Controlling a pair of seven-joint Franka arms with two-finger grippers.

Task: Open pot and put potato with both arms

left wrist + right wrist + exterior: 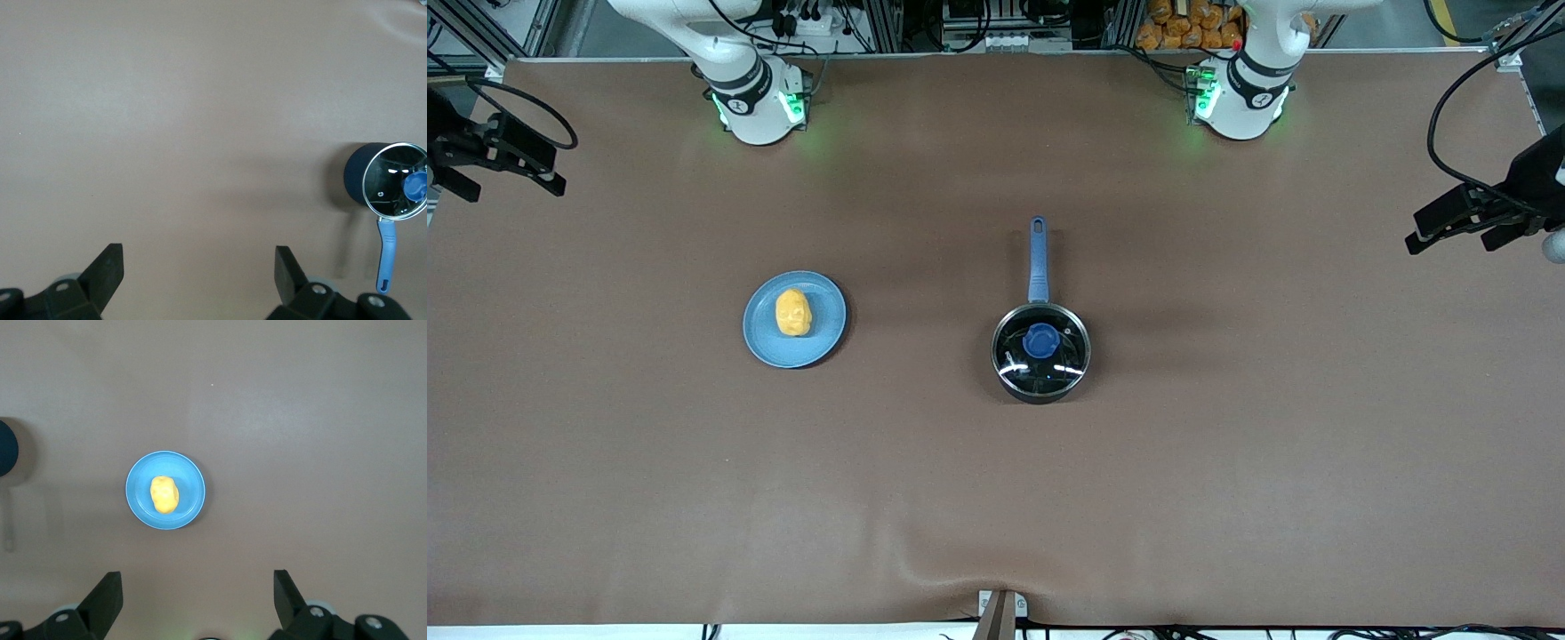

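I count one pot [1040, 351], just right of centre in the front view, its glass lid [1041, 348] seated and its blue handle [1037, 258] pointing up-frame toward the bases. One potato [792, 312] sits on one blue plate [765, 342], left of centre. The left gripper [199, 273] and right gripper [197, 599] each hang high with fingers spread wide, holding nothing; both arms wait. I judge the lid rigid, smooth and breakable, so I'd pinch its blue knob [1040, 340]. The potato looks light, firm and lumpy, likely to roll; I'd close across its narrow middle.
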